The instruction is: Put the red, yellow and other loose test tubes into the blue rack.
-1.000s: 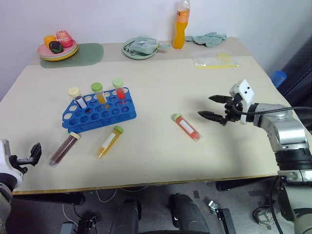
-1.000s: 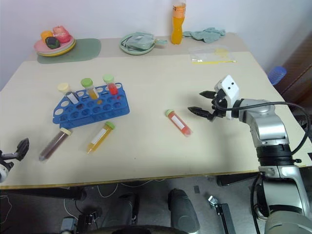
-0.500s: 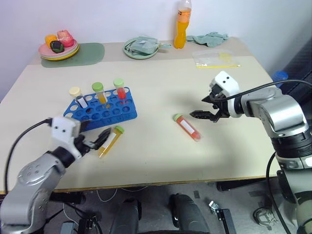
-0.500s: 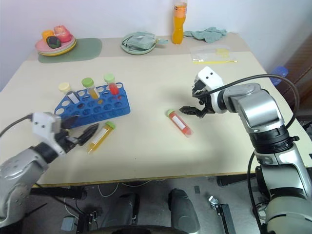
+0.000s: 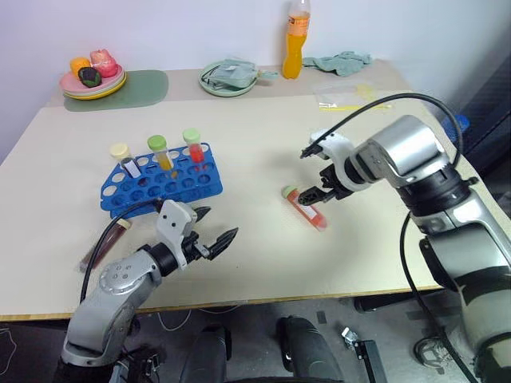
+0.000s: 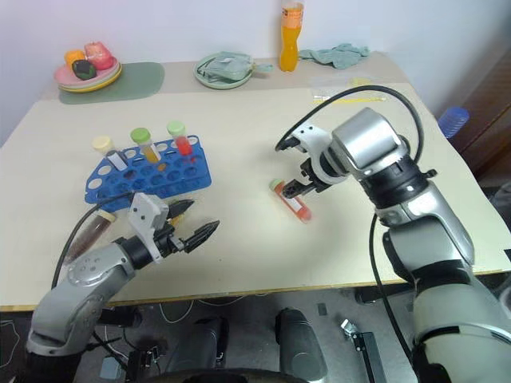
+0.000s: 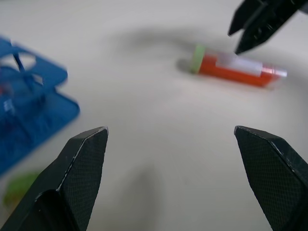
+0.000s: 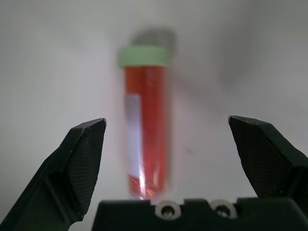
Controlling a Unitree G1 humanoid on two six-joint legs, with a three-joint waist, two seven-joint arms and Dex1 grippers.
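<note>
A pale beige table (image 5: 263, 152) stands against a plain white wall (image 5: 184, 32) at twelve o'clock, dark floor (image 5: 383, 335) showing at six.

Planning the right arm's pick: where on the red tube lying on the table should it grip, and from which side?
Grip the red tube across its labelled middle, coming from above. It lies flat, centred between the open fingers of the right hand, with bare table on both sides.
</note>
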